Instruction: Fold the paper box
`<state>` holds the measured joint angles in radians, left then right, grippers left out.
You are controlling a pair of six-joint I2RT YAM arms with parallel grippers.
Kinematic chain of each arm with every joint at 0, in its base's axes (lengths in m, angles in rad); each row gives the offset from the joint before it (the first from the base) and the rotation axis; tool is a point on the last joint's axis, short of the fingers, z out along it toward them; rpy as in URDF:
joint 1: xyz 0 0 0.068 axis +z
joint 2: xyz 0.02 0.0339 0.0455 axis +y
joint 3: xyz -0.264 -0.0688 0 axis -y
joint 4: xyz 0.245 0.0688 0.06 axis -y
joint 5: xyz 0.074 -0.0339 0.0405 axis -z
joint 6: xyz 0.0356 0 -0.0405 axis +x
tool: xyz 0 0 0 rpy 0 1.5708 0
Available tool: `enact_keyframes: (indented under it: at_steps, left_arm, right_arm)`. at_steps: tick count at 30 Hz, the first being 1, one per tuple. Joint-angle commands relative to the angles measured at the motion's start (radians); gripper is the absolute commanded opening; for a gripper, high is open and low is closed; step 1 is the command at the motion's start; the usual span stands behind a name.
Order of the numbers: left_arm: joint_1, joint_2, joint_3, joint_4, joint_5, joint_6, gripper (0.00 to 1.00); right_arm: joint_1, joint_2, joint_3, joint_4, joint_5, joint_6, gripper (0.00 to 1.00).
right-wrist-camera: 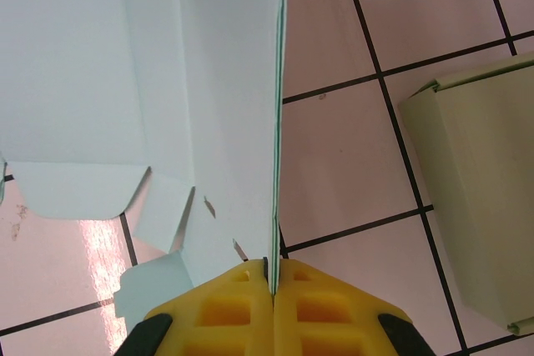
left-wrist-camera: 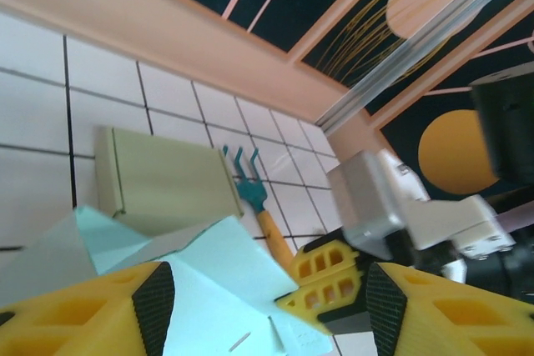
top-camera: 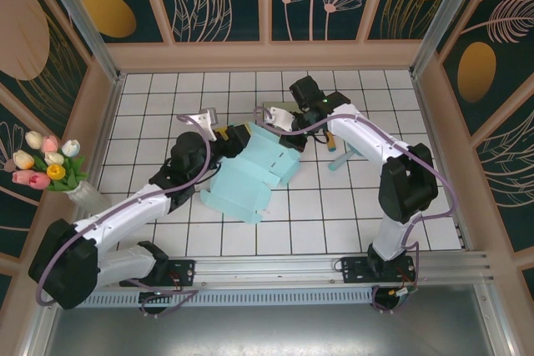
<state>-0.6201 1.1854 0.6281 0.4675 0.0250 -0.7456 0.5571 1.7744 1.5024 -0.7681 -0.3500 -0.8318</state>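
Down at the near edge, both arms reach out over the tiled table toward the middle. That's where the pale blue paper box lies, only part folded, flaps splayed on the tiles.

Right pincer first: jaws pressed tight together on one panel's edge, the sheet standing upright between them. That looks like an anchor grip, holding a wall up so the other side can be worked.

Left pincer now, set on the opposite side: jaws well apart, fairly wide, nothing clamped. The blue paper lies below and between the pads; whether a pad brushes the sheet I can't tell. My read is that it's lining up to catch the next flap, or to push a panel against the one that's held. Care is called for, because this is thin card and a tug from the pinching side could crease or tear it.

Just beyond the paper box, a closed beige box sits on the tiles, out of the way. Beside it lies a small teal rake with an orange handle.
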Motion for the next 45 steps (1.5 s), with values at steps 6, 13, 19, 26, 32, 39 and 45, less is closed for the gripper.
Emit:
enact_keyframes:
  at_steps: [6, 13, 19, 26, 32, 39, 45]
  left_arm:
    - [0.001, 0.029, 0.018, -0.021, -0.095, 0.022, 0.67]
    - [0.002, 0.012, -0.001, 0.0, 0.003, -0.039, 0.67]
    - [0.0, -0.042, -0.016, -0.02, 0.042, -0.067, 0.68]
    - [-0.001, 0.029, -0.04, 0.011, 0.084, -0.079, 0.68]
    - [-0.001, 0.066, -0.028, 0.015, 0.07, -0.074, 0.68]
    - [-0.022, 0.043, -0.012, 0.002, 0.086, -0.08, 0.69]
    - [-0.027, 0.057, -0.005, -0.022, 0.018, -0.056, 0.7]
  right_arm:
    - [-0.004, -0.023, -0.019, -0.011, -0.028, -0.019, 0.0]
    - [-0.004, -0.013, -0.014, -0.007, -0.015, -0.015, 0.0]
    - [-0.005, -0.006, -0.014, -0.007, -0.016, -0.011, 0.0]
    - [-0.004, -0.004, -0.013, -0.007, -0.027, -0.012, 0.0]
    - [-0.005, 0.002, -0.011, -0.009, -0.025, -0.013, 0.0]
    - [-0.037, 0.016, -0.004, -0.01, -0.031, -0.013, 0.0]
    - [-0.039, 0.019, -0.002, -0.015, -0.035, -0.013, 0.0]
